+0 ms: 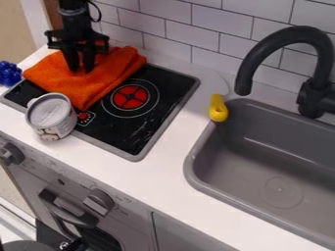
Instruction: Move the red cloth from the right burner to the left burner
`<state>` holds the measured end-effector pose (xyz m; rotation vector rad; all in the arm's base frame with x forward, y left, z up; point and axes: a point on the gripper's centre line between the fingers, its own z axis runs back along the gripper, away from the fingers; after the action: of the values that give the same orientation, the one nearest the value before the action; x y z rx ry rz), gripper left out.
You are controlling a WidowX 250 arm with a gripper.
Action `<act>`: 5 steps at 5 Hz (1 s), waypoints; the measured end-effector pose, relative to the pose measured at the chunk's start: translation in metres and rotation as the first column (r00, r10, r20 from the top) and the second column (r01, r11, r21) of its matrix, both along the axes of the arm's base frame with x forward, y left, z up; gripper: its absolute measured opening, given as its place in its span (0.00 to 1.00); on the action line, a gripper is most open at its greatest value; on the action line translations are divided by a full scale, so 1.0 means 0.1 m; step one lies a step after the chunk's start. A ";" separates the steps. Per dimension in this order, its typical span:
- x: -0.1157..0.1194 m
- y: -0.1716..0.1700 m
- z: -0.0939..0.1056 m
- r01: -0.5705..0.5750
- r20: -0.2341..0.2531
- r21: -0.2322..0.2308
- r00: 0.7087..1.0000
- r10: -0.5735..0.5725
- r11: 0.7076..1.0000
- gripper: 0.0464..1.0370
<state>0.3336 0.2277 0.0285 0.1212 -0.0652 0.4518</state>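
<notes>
The red cloth (98, 88) lies rumpled over the left side of the black cooktop (138, 131), likely hiding the left burner, while the right burner (131, 97) is mostly bare beside it, so the move looks nearly finished. It should handle as light, soft and unbreakable, best taken by a raised fold near the middle, where the end effector (81, 70) is down against it with its fingers slightly apart. The cooktop sits in a white tabletop (177, 169), with a can (51, 116) on its front edge, a grey sink (278, 152) beyond and white tiles (171, 33) behind
</notes>
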 end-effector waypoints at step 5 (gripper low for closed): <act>-0.23 -0.49 0.66 0.185 0.152 0.010 0.971 -0.184 0.983 0.96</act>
<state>0.3103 0.1785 0.0947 0.0749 -0.2239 0.2742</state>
